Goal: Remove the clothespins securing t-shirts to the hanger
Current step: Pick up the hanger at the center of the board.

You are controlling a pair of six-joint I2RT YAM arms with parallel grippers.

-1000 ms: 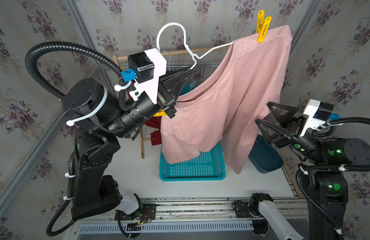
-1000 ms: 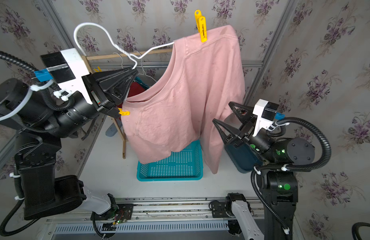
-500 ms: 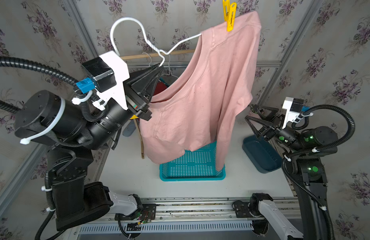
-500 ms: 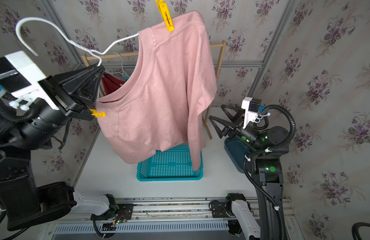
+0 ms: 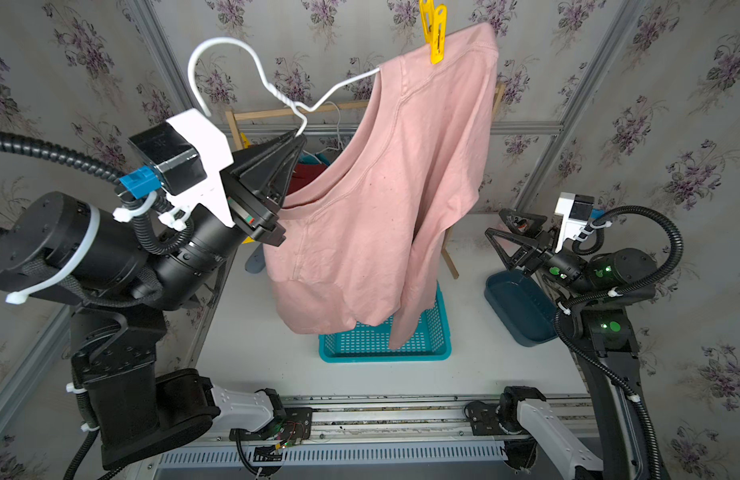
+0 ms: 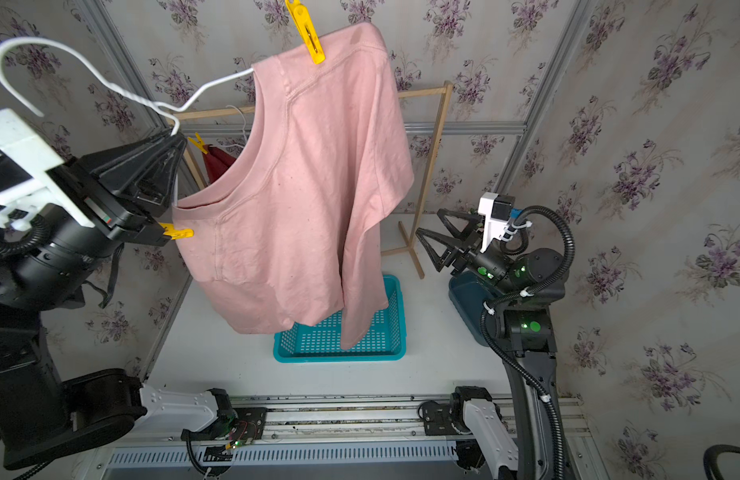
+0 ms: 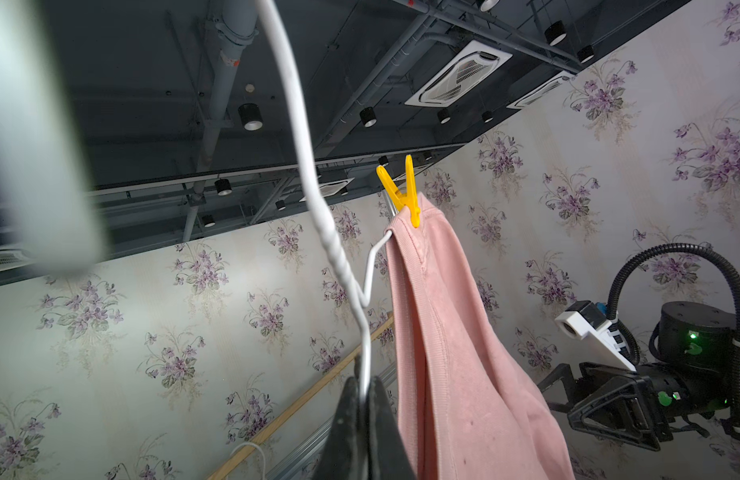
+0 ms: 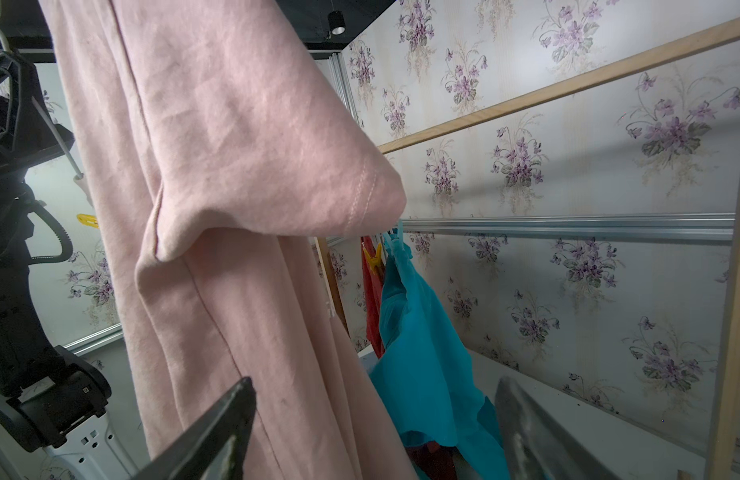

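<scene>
Floral-papered walls (image 5: 671, 124); left gripper (image 5: 297, 141) clamps white wire hanger (image 7: 310, 166), dusty pink cotton t-shirt (image 5: 380, 208) still pinned by two yellow plastic clothespins (image 6: 305, 35); right gripper (image 6: 428, 221) wide, empty.

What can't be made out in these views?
Upper yellow clothespin: top cut off by the frame edge, both top views.
Lower yellow clothespin: mostly behind the left gripper, top view.
Turquoise t-shirt, dark red t-shirt: largely hidden by the pink t-shirt, both top views.

White table (image 5: 256, 345) bears teal basket (image 5: 384, 356), dark blue tray (image 5: 522, 307), wooden rack (image 6: 432, 158).
</scene>
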